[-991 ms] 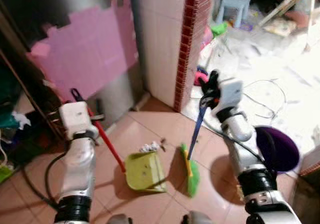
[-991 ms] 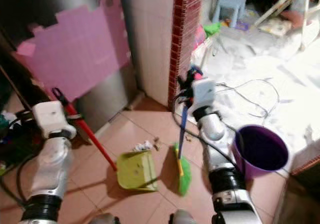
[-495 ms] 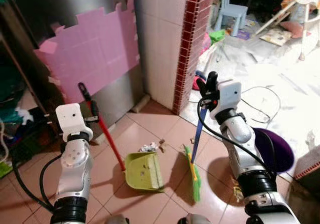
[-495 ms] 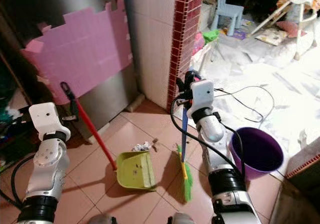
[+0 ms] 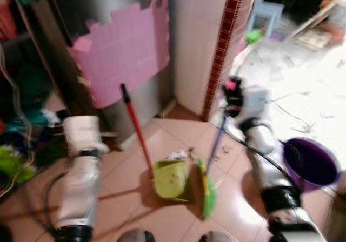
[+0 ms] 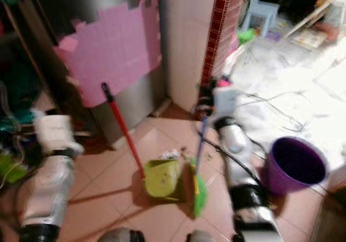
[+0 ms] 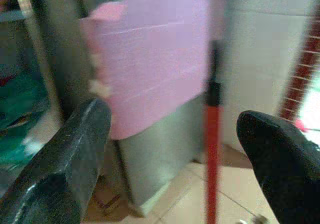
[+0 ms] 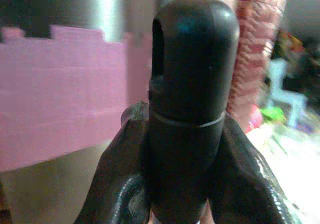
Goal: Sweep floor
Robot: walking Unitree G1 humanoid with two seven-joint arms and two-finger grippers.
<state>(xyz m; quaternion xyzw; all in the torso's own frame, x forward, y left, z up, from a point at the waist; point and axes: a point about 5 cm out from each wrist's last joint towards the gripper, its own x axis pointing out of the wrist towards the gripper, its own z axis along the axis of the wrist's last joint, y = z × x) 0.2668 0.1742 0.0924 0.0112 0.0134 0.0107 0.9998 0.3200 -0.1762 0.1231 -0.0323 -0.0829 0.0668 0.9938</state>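
A green dustpan [image 5: 172,180] rests on the tiled floor, and its red handle [image 5: 136,131] rises up and to the left. My left gripper [image 7: 172,116] is open, and the red handle [image 7: 212,134] stands ahead of it between the spread fingers, not touching them. My right gripper [image 5: 232,88] is shut on the black top of the broom's blue stick [image 5: 216,142]. The broom's green bristles [image 5: 207,190] sit on the floor right beside the dustpan. A small heap of white scraps [image 5: 177,155] lies at the far edge of the pan. Both head views are blurred.
A purple bucket [image 5: 309,165] stands on the floor to the right. Ahead are a white tiled pillar with a red brick edge [image 5: 227,42] and a pink panel [image 5: 130,53] on a steel cabinet. Dark shelves with clutter [image 5: 21,123] are at the left, and cables lie on the white floor beyond.
The camera has swung and blurred. The dustpan's handle now stands away from my left gripper, and the pan sits closer to the broom head. My right gripper keeps its hold.
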